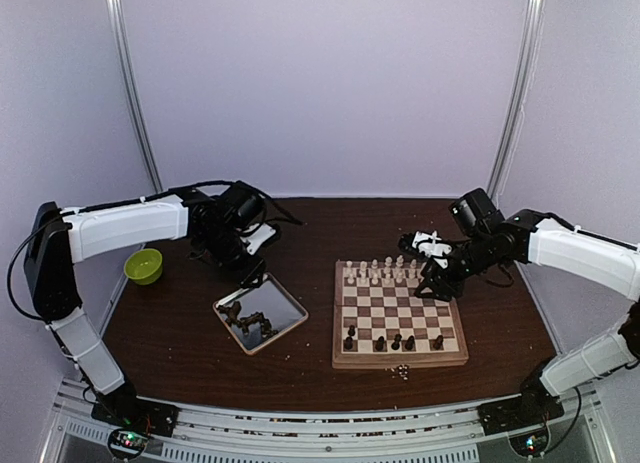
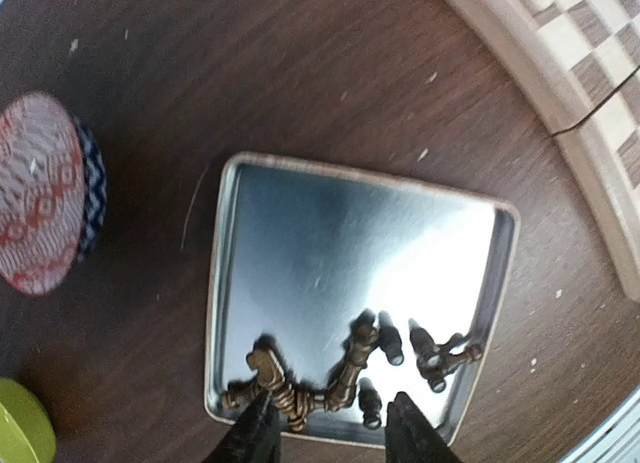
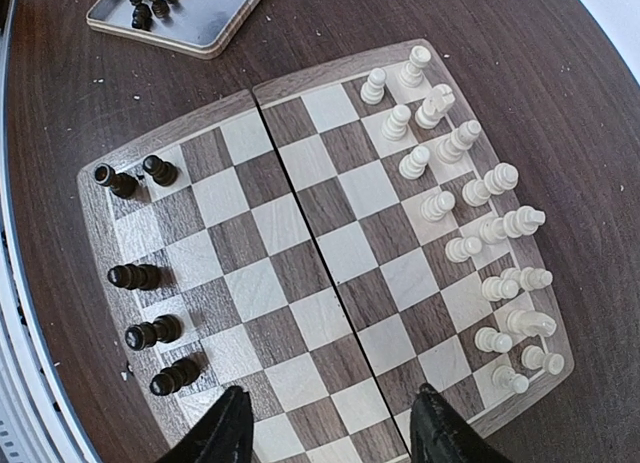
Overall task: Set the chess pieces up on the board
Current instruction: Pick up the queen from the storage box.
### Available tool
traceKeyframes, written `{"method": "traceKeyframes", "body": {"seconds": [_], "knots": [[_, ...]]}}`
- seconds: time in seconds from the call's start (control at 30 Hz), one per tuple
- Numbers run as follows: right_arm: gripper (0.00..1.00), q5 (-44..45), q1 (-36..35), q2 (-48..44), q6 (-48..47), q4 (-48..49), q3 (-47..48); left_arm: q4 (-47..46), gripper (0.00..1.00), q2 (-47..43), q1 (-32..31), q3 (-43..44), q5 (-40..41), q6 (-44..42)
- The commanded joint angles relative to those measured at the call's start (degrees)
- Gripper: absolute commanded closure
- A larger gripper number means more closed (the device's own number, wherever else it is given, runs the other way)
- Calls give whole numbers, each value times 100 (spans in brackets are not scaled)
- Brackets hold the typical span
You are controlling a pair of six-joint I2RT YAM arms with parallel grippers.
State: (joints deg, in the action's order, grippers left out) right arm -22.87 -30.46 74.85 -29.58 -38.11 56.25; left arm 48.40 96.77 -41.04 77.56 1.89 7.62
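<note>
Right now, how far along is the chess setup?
Done: cream pieces line two rows of the board; six dark pieces stand opposite. In hand: nothing; left gripper open over the tray, right gripper open over the board. Remaining: dark pieces lying in the tray.

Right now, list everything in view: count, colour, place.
table: one, dark brown wood, under everything
board: one, light and dark checks, right half of the table
cream chess pieces: about sixteen, on the board's two far rows
dark chess pieces: at least five on the board's near side; a heap in the tray, count unclear
tray: one, silver, left of the board
bowl: one, green, table's far left
patterned dish: one, red and white with a blue side, beside the tray
left gripper: one, black, open, above the tray's heap
right gripper: one, black, open, empty, above the board
</note>
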Motion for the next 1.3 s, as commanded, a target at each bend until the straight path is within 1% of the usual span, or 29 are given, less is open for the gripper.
{"method": "traceKeyframes", "body": {"seconds": [0.0,0.17,0.2,0.23,0.27,0.37,0.47,0.57,0.67,0.77,0.87,1.03,1.17,1.27], "knots": [[46,53,14,54,-22,24,-29,348,63,24,225,-386,218,409],[47,116,13,22,-82,1,-44,121,67,265,228,-501,-103,57],[47,124,6,15,-90,-3,-46,87,68,338,228,-489,-204,-73],[47,121,8,0,-91,-11,-47,9,68,379,228,-517,-470,-321],[47,125,12,-11,-93,-12,-56,-107,68,385,228,-574,-684,-437],[47,119,11,-44,-87,-12,-68,-144,68,534,228,-556,-733,-645],[48,147,7,-41,-91,-12,-75,-153,66,616,223,-541,-1081,-798],[48,145,6,-15,-91,-12,-75,-222,63,610,211,-549,-1232,-861],[48,122,5,20,-91,-28,-62,-180,64,702,201,-505,-1124,-844],[48,116,5,34,-90,-39,-63,-61,67,812,185,-468,-910,-802],[48,133,5,21,-100,-39,-74,21,71,743,159,-577,-599,-667],[48,143,5,21,-108,-39,-78,141,69,578,131,-808,-357,-686],[48,107,5,60,-106,-67,-58,185,69,729,94,-830,-455,-784],[48,121,5,45,-107,-82,-63,223,68,875,23,-830,-287,-789]]}}
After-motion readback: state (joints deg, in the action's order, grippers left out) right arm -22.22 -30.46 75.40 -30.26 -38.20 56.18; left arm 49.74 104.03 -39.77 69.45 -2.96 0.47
